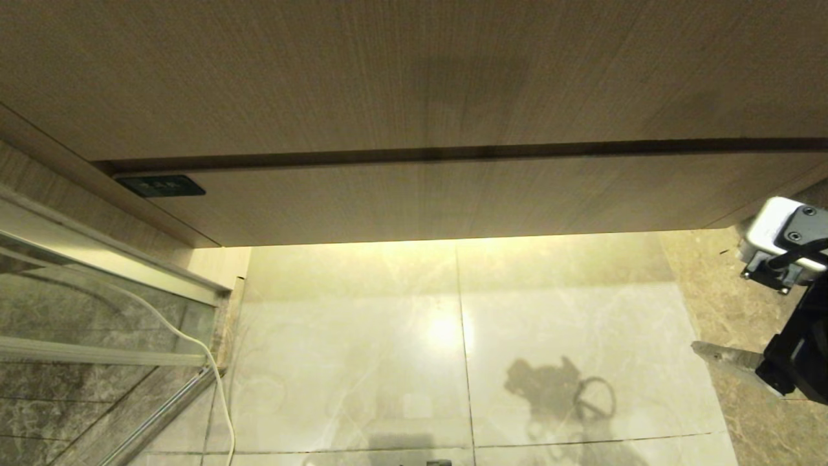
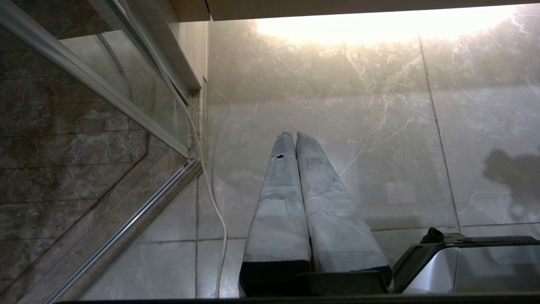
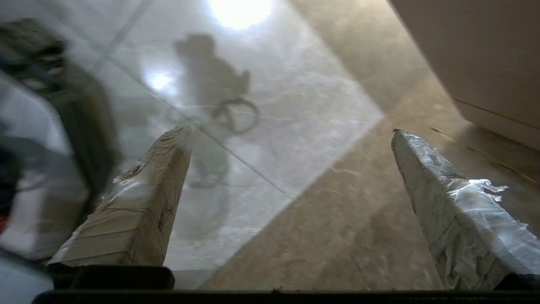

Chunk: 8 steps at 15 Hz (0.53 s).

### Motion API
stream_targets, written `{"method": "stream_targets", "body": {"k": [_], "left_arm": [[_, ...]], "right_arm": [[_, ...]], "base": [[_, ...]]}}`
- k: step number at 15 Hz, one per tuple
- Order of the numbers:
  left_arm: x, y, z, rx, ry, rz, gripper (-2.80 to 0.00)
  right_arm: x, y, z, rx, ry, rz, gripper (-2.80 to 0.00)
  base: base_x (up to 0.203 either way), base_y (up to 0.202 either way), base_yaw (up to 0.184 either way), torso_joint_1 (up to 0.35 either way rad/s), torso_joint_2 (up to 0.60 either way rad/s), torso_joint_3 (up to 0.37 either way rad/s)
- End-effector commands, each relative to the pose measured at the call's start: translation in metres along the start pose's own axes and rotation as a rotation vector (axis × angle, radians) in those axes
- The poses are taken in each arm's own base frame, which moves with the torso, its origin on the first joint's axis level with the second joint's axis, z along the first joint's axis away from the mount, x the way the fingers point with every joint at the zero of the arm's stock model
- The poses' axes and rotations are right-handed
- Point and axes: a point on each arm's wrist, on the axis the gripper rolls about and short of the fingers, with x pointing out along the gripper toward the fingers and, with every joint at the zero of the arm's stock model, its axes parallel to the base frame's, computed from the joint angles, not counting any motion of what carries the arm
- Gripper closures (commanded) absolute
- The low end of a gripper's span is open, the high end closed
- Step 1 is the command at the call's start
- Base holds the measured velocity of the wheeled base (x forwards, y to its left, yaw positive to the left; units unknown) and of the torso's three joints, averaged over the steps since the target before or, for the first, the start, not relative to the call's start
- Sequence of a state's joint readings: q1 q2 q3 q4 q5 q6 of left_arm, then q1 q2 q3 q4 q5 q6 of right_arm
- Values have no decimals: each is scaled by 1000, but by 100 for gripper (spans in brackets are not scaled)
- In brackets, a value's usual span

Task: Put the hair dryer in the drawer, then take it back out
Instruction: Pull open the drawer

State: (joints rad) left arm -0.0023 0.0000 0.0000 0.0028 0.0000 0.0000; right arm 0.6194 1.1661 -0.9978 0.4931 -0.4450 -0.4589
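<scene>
The hair dryer is out of view in all three views. The drawer (image 1: 453,200) is the shallow wood-grain front under a taller front of the same finish, and it is pushed in flush. My right gripper (image 3: 288,130) is open with nothing between its taped fingers, low over the floor to the right of the cabinet. In the head view only one finger (image 1: 724,356) and the wrist (image 1: 786,249) show at the right edge. My left gripper (image 2: 294,135) is shut and empty, pointing down at the floor tiles.
A glass shower door (image 1: 77,323) with a metal frame stands at the left. A thin white cable (image 1: 194,343) runs down beside it onto the pale marble floor (image 1: 362,362). A dark plate (image 1: 160,186) sits at the drawer front's left end. Brown tiles (image 1: 711,278) lie at the right.
</scene>
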Motion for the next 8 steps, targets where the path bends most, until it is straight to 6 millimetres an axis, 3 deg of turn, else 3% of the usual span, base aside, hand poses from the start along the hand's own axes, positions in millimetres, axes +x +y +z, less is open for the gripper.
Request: {"method": "stream_targets", "body": {"k": [1, 5, 6, 8], "left_arm": [[0, 0, 0, 0, 0, 1, 0], [0, 0, 0, 0, 2, 1, 0], [0, 0, 0, 0, 2, 1, 0], [0, 0, 0, 0, 0, 1, 0]], "right_arm": [[5, 5, 1, -24, 20, 1, -280], [12, 9, 4, -66, -7, 38, -280], [23, 13, 15, -135, -101, 66, -280], [46, 10, 52, -224, -476, 32, -280]], "base": [[0, 0, 0, 0, 0, 0], [0, 0, 0, 0, 0, 0], [0, 0, 0, 0, 0, 0], [0, 0, 0, 0, 0, 0]]}}
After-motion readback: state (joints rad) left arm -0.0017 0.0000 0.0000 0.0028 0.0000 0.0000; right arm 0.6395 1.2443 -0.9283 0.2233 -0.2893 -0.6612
